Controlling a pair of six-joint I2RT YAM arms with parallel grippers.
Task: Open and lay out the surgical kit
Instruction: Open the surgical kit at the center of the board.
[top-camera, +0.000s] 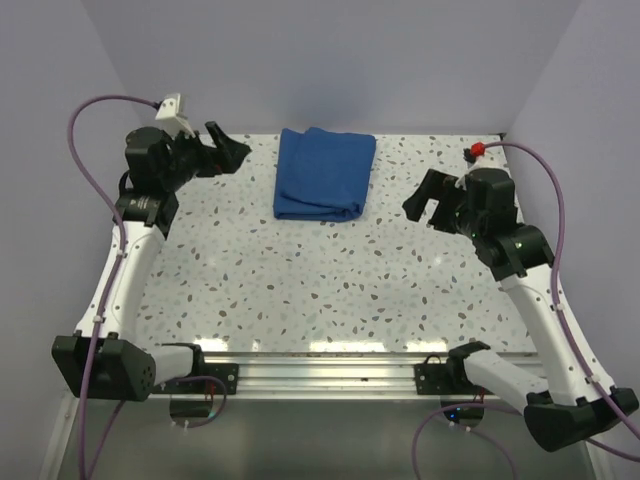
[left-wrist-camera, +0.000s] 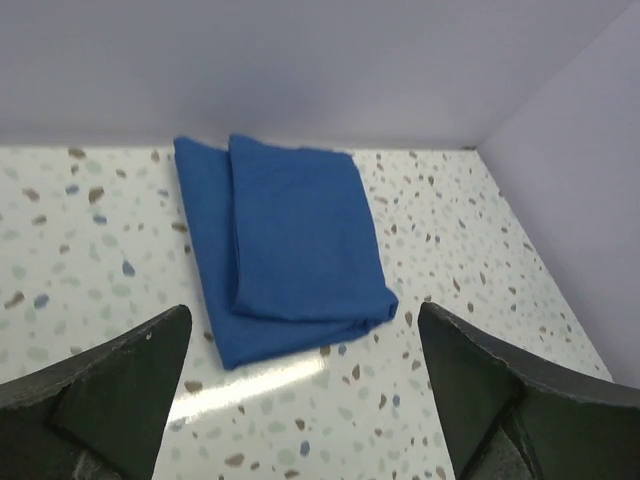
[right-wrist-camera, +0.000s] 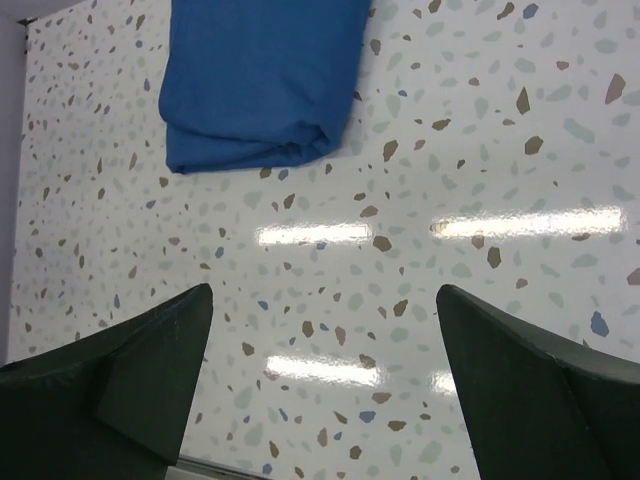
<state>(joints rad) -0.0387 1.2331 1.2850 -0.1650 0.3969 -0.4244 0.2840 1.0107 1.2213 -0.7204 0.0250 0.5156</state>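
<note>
- Top external view: the blue cloth wrap (top-camera: 324, 187) lies folded shut near the far edge of the table (top-camera: 300, 290), roughly midway between the far corners. No tray or instruments show, so any contents are hidden inside.
- In the left wrist view a top flap overlaps the layer beneath, its free edge running from the far edge toward the near edge. The bundle's near end is a rounded fold.
- The left gripper (top-camera: 228, 145) hovers toward the far-left corner and the right gripper (top-camera: 420, 197) toward the right edge. Both are well apart from the wrap, with jaws spread and holding nothing.
- Unwrapping has not begun, so the first fold is the step in hand.
- To do it well, I would pinch only the top flap at its free edge, not the whole stack.
- Peel that flap low and outward while the other arm steadies the bundle, so hidden contents do not slide or tip.
- No brand, label or writing can be read on the cloth, table or arms.
</note>
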